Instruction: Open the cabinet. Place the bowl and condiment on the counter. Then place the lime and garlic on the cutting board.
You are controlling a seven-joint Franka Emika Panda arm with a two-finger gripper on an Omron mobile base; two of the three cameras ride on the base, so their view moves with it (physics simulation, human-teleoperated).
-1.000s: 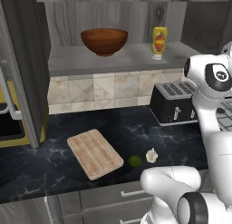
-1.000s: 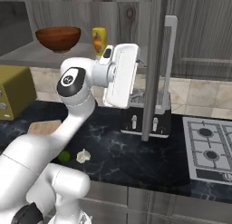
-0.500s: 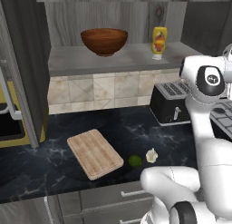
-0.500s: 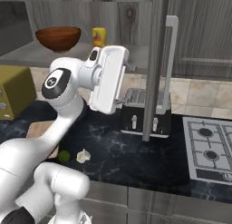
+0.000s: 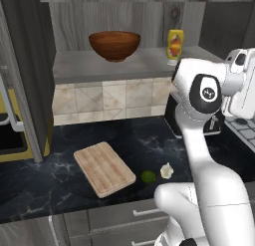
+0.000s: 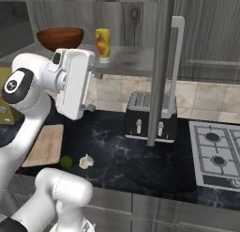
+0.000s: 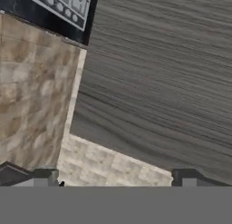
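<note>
The cabinet (image 5: 124, 21) stands open, its doors swung out to either side. On its shelf sit the reddish-brown bowl (image 5: 114, 45) (image 6: 60, 38) and the yellow condiment (image 5: 174, 44) (image 6: 103, 43). Down on the black counter (image 5: 149, 140) the cutting board (image 5: 103, 168) (image 6: 44, 144) lies bare, with the lime (image 5: 148, 177) (image 6: 66, 161) and garlic (image 5: 166, 170) (image 6: 86, 161) just right of it. My gripper (image 6: 93, 91) (image 7: 113, 177) hangs open and holds nothing. It is at about shelf height, right of the condiment, and faces the right cabinet door (image 7: 158, 73).
The open right door (image 6: 159, 66) with its silver handle (image 6: 176, 62) juts out over the counter in front of a black toaster (image 6: 150, 116). A stove (image 6: 218, 153) lies at the right. The open left door (image 5: 25, 75) stands at the left, next to a yellow appliance (image 5: 10, 140).
The arm has swung left, carrying the open hand away from the right door's handle toward the shelf side. Bowl, condiment, lime and garlic have not moved.
</note>
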